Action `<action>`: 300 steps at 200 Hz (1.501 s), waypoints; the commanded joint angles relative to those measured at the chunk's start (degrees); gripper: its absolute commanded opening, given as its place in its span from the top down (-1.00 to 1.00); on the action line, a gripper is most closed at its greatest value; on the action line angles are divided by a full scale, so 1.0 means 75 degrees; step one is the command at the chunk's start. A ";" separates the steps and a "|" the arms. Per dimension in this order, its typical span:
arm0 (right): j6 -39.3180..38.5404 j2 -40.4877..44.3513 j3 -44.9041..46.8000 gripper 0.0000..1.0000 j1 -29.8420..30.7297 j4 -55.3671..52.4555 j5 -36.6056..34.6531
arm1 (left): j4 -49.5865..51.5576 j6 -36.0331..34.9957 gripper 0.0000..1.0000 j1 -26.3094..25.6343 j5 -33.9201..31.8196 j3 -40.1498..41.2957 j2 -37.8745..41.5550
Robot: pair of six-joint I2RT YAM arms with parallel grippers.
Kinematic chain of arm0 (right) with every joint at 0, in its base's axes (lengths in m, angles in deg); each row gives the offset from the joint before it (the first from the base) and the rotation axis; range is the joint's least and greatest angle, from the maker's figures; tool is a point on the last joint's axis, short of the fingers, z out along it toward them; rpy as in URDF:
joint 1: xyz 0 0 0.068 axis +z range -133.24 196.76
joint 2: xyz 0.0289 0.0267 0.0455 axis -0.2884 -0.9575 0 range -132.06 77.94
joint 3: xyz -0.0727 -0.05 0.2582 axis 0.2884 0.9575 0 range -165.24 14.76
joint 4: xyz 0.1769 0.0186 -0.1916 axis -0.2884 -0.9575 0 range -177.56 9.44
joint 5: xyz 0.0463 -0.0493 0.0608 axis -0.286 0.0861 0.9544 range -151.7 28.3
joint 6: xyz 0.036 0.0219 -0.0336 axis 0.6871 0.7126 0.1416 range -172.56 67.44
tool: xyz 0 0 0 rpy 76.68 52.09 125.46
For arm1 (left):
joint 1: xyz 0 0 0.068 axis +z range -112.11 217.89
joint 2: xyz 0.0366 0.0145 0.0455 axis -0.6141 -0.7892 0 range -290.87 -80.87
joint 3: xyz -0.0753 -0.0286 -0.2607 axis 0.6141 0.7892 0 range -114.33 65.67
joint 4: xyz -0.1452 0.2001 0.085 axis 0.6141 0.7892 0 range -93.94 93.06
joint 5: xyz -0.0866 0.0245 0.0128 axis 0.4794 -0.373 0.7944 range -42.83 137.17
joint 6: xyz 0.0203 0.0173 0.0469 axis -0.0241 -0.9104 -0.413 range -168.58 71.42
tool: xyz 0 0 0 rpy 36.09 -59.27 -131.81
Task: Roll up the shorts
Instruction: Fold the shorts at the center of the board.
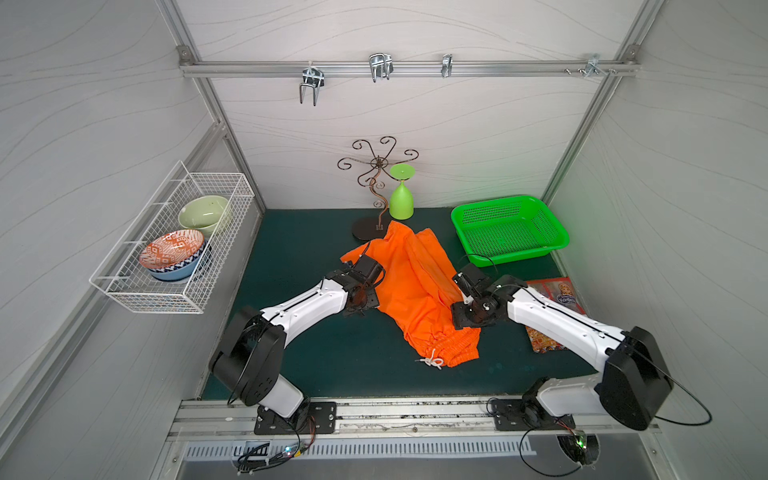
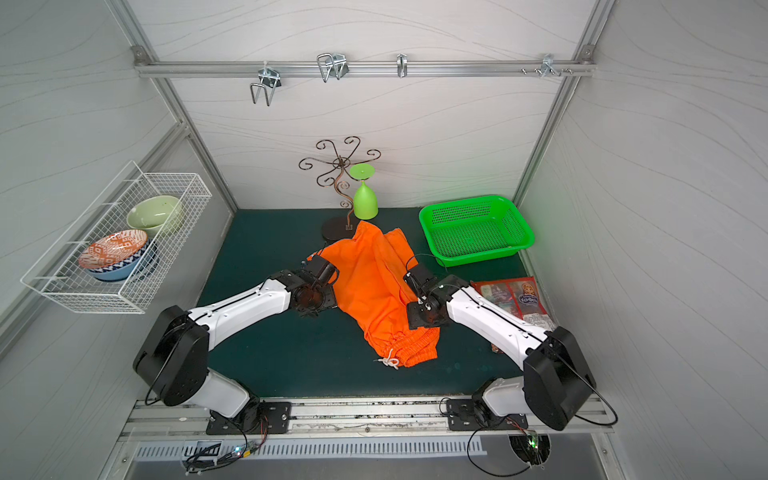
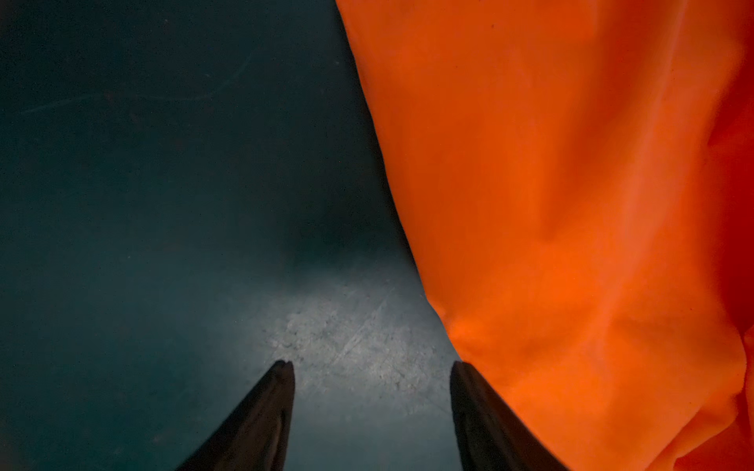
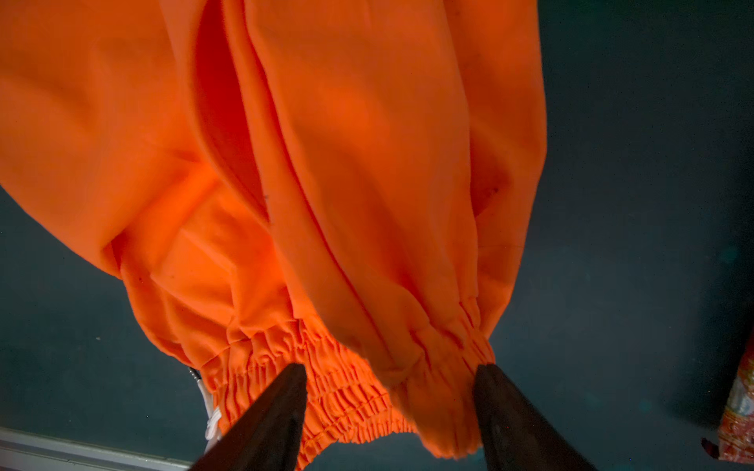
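In both top views the fingertips of both arms are hidden under their own wrists, so only the wrist cameras show them. The left end effector point(image 3: 371, 363) is open over bare table point(image 1: 316, 357), one finger at the edge of the shorts point(image 1: 411, 282). The right end effector point(image 4: 391, 367) is open too, its fingers spread across the gathered waistband point(image 4: 347, 391); whether they touch the cloth I cannot tell. The shorts lie unrolled mid-table between the arms, with the waistband and white drawstring point(image 1: 432, 362) toward the front edge and the legs reaching the base of the metal stand point(image 1: 365, 228). The right arm covers part of the snack packets point(image 1: 555, 291). The green basket point(image 1: 517, 254) at the back right holds nothing. The wire basket point(image 1: 149, 297) on the left wall holds a pale green bowl point(image 1: 203, 214) and an orange-patterned bowl point(image 1: 172, 247) stacked on a blue one point(image 1: 174, 272). Bare table shows to the left of the shorts and along the front.
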 commanded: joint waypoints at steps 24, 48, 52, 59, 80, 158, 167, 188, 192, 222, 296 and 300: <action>-0.0327 -0.0282 -0.0012 0.43 -0.0165 0.0236 0.0375 | -0.0392 0.0182 -0.30 0.0277 0.0328 -0.0390 -0.0374; -0.0318 0.0226 -0.0141 0.82 -0.0273 0.0065 0.0922 | -0.0338 0.0115 -0.30 0.0370 0.0378 -0.0498 -0.0326; -0.0291 0.0342 -0.0162 0.87 -0.0294 0.0034 0.1043 | -0.0334 0.0101 -0.30 0.0390 0.0376 -0.0512 -0.0308; -0.0216 0.0578 -0.0194 0.91 -0.0360 -0.0004 0.1382 | -0.0292 0.0082 -0.30 0.0421 0.0416 -0.0563 -0.0252; 0.0275 0.1413 -0.0121 0.94 -0.0870 0.0254 0.3272 | -0.0190 -0.0002 -0.30 0.0505 0.0497 -0.0693 -0.0049; 0.2090 0.2900 0.2638 1.00 -0.3017 0.0803 0.4397 | -0.0022 -0.0210 -0.30 0.0560 0.0759 -0.0959 -0.0099; 0.2121 0.2937 0.2892 1.00 -0.3017 0.0832 0.4184 | -0.0057 -0.0192 -0.29 0.0559 0.0784 -0.0947 -0.0151; 0.2063 0.2797 0.3090 1.00 -0.3028 0.0676 0.3349 | -0.0147 -0.0146 -0.29 0.0518 0.0821 -0.0967 -0.0247; 0.2074 0.2756 0.3105 1.00 -0.3039 0.0648 0.3293 | -0.0147 -0.0149 -0.29 0.0496 0.0815 -0.0987 -0.0250; 0.2074 0.2502 0.3163 1.00 -0.3035 0.0746 0.3000 | -0.0089 -0.0216 -0.29 0.0395 0.0721 -0.1087 -0.0339; 0.1879 0.2657 0.3022 1.00 -0.2978 0.0784 0.3887 | -0.0220 -0.0378 -0.24 0.0102 0.0962 -0.1184 -0.1196; 0.1868 0.2656 0.2970 1.00 -0.2935 0.0778 0.3948 | -0.0241 -0.0354 -0.23 0.0103 0.0909 -0.1181 -0.1278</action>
